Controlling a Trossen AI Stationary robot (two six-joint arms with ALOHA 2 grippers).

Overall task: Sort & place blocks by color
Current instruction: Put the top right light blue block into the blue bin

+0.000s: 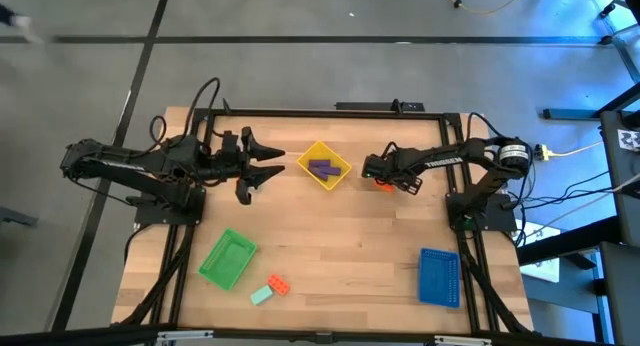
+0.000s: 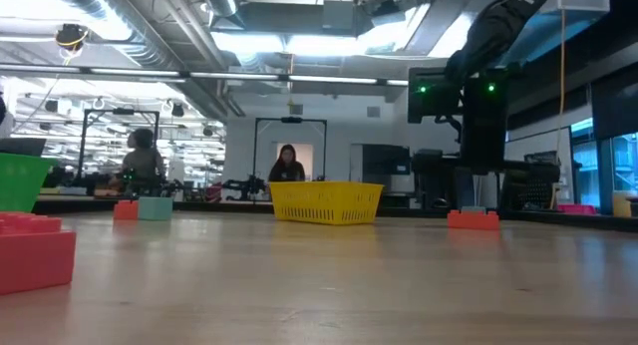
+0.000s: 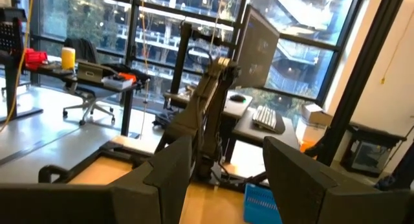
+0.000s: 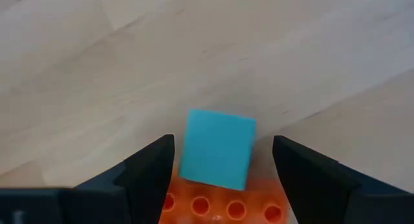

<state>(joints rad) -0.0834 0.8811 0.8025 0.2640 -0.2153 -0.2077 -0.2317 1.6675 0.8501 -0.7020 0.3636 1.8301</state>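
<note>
Early going: purple blocks [image 1: 321,169] already in the yellow tray [image 1: 339,156]; green tray [image 1: 216,267] and blue tray [image 1: 438,277] look empty. Right claw [image 4: 223,160] wide open, empty, over a teal block [image 4: 217,148] touching an orange block [image 4: 220,208]. Left claw [image 1: 262,167] open, idle. Another orange-teal pair [image 1: 269,288] waits near the green tray. Only partial lettering on the right arm, full word unreadable.

Wooden table [image 1: 340,236], yellow tray [image 1: 336,156], green tray [image 1: 216,268], blue tray [image 1: 439,277], orange-red and mint blocks [image 1: 268,289]
</note>
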